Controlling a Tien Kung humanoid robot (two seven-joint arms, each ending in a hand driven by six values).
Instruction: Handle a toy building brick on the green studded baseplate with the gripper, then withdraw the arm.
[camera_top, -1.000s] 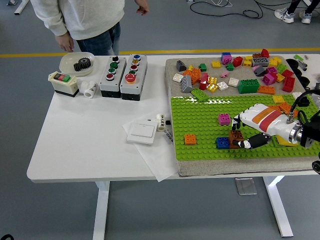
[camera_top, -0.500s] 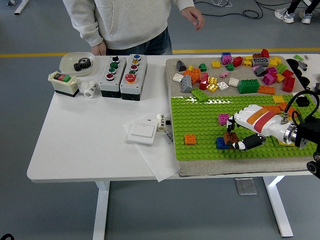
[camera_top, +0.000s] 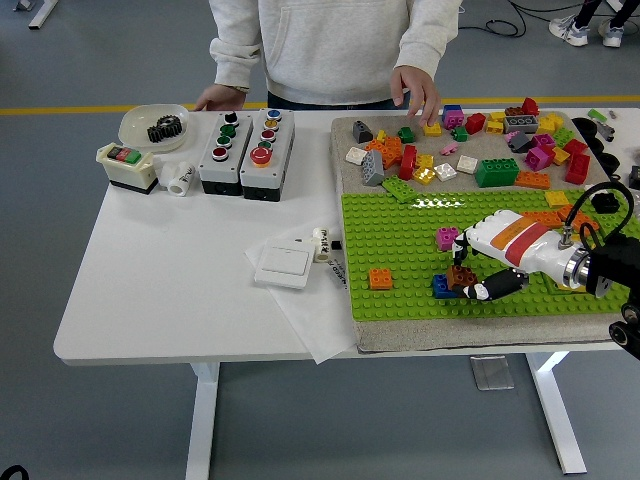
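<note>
The green studded baseplate lies on the table's right half. My right hand reaches in from the right, white with orange and red stripes, its fingers shut on a brown brick held just above the plate. A blue brick sits right beside it on the left. A magenta brick stands behind the hand, an orange brick further left. My left arm is out of sight.
A pile of loose bricks covers the grey mat behind the plate. A person stands at the far side, one hand reaching over the pile, the other by a bowl. Button boxes and a white switch sit left.
My right hand carried the brown brick slightly left beside the blue brick, then held still. The person stepped right and reached a hand down to the brick pile.
</note>
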